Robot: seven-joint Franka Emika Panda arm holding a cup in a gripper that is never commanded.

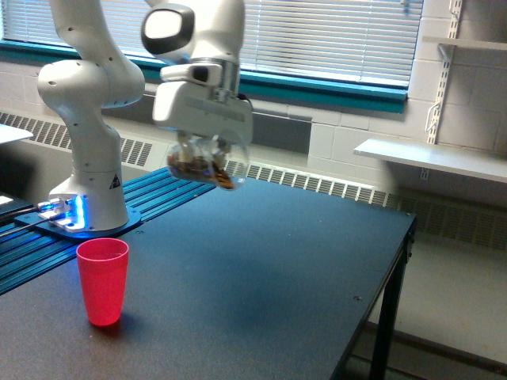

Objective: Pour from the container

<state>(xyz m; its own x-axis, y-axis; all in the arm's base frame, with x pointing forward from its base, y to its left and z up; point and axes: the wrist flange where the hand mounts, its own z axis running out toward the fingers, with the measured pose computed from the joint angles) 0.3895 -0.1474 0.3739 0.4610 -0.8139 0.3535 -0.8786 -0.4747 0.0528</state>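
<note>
The container (207, 162), a clear plastic tumbler with brown bits lying in it, hangs tilted above the black table. My gripper (198, 146) is shut on it, its fingers mostly hidden behind the white hand housing. A red cup (103, 281) stands upright on the table near the exterior view's left, well below and to the left of the container. The container is apart from the red cup and nothing is falling from it.
The arm's white base (87, 198) stands on a blue ribbed plate (170, 186) at the exterior view's left. The black table (277, 277) ends at an edge on the right. A white shelf (436, 158) and window blinds lie behind.
</note>
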